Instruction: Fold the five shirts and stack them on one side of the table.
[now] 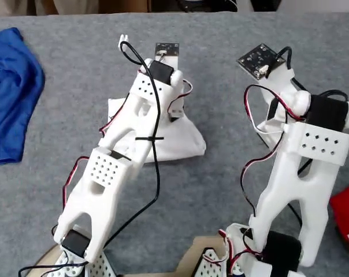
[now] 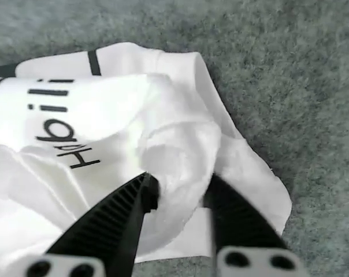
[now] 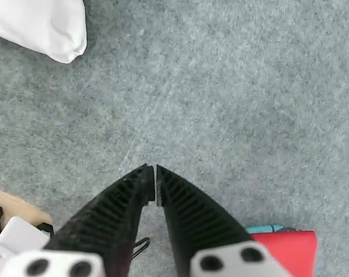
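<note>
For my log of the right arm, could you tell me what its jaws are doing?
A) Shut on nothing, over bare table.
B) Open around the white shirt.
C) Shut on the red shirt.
A: the right gripper has its jaws pressed together over the grey table, with the white shirt and the red shirt both apart from it.

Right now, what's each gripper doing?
Left gripper: opening around the white shirt.
Right gripper: closed, empty.
</note>
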You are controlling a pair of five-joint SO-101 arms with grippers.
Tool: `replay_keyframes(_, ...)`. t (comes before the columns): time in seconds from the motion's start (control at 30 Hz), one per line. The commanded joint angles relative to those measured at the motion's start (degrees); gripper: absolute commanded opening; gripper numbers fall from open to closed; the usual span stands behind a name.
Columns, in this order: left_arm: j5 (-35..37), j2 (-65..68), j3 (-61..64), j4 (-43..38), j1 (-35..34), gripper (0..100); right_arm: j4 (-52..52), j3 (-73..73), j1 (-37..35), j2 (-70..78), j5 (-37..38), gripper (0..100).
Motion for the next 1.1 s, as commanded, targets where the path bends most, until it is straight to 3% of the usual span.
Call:
replay_keyframes(0.0,0.5,-3.6,-2.8,0.5,-2.3,30,0.6,0.0,0.6,-1.9,0.5,2.0)
replay_keyframes(0.23,0.1,-12.3,-2.7,0.5,-13.1,30,0.5,0.7,-1.7,-1.7,0.0,2.0)
replay_keyframes(0.53,0.6,-19.0,-2.2,0.5,-34.3,29,-2.4,0.7,-19.0,9.0,-12.9,2.0)
replay_keyframes(0.73,0.1,-17.7,-0.7,0.5,-53.2,18,-0.4,-18.1,-32.2,28.4,-14.7,2.2)
replay_keyframes(0.83,-3.9,-15.7,1.1,0.5,-61.1,17,0.9,-31.4,-36.2,39.5,-14.7,2.3)
replay_keyframes(0.97,-6.1,-10.9,4.5,0.4,-68.7,17,0.9,-46.1,-41.3,50.6,-14.7,4.4)
replay_keyframes(1.07,-6.0,-6.0,5.4,0.2,-70.7,17,0.9,-53.5,-45.5,57.0,-14.6,13.5)
